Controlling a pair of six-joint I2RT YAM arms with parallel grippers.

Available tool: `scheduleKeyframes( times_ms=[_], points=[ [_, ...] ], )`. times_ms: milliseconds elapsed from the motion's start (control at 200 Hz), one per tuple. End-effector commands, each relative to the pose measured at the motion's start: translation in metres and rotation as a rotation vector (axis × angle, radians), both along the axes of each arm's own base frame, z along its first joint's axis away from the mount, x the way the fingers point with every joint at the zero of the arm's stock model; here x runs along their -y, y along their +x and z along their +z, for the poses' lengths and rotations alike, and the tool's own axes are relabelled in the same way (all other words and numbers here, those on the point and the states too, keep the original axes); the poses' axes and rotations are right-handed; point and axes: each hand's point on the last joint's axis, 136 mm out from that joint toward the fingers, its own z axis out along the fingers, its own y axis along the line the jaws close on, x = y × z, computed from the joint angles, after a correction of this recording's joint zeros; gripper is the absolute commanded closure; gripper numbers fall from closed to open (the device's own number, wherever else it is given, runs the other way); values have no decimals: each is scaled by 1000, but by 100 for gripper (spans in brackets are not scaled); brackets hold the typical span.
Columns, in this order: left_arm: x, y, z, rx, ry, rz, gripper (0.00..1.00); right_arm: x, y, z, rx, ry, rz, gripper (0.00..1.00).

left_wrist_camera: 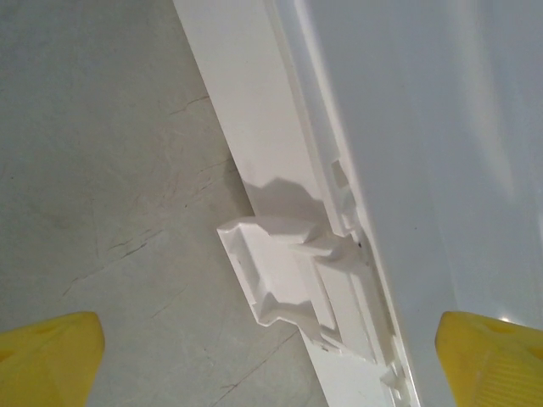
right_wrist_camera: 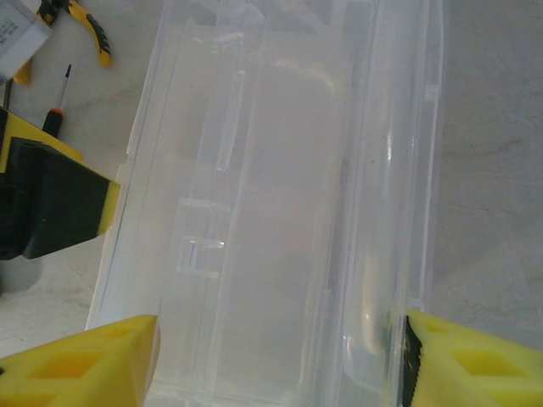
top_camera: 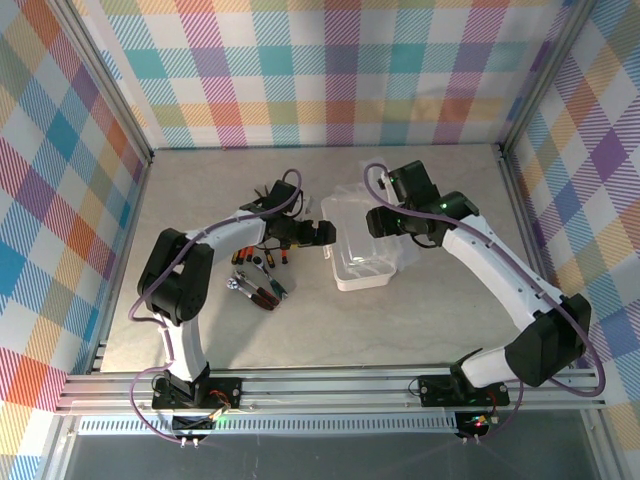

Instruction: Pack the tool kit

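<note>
The translucent whitish case (top_camera: pixel 362 250) lies on the table at mid-right. My left gripper (top_camera: pixel 326 236) is open at the case's left side. In the left wrist view its yellow fingertips (left_wrist_camera: pixel 51 356) straddle the case's white latch (left_wrist_camera: pixel 293 275) without touching it. My right gripper (top_camera: pixel 386 222) hovers partly closed over the case, and its yellow fingers (right_wrist_camera: pixel 85 365) stand on either side of the case body (right_wrist_camera: pixel 271 212). Yellow-handled pliers (right_wrist_camera: pixel 85 21) and a red-and-black screwdriver (right_wrist_camera: pixel 58 110) lie left of the case. The loose tools (top_camera: pixel 258 275) sit in a cluster.
Aluminium frame posts and plaid walls enclose the grey table (top_camera: pixel 420 320). The left arm's links pass over the tool cluster. The left gripper's black and yellow finger (right_wrist_camera: pixel 51 199) sits close by the case's left wall.
</note>
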Motion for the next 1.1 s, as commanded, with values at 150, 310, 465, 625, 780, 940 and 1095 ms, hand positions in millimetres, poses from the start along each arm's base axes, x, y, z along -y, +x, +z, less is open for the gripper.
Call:
scheduleKeyframes(
  times_ms=[150,310,465,625,780,940,1095],
  points=[
    [9,2,-8,-23,-17,-6,0,11,2,29,83,78,-32,32],
    [9,1,-13,-37,-11,-5,0,27,3,31,93,57,-59,25],
    [8,0,-14,-44,-5,-6,0,48,2,28,91,28,-106,19],
    [8,0,-14,-47,-2,-8,0,68,-1,18,71,13,-149,18],
    [10,1,-15,-52,-3,-11,0,60,-4,25,80,47,-97,4],
    [12,2,-15,-54,-2,-14,0,47,-3,43,111,78,-36,1],
    [12,2,-15,-57,0,-14,0,29,1,49,115,69,32,1]
  ],
)
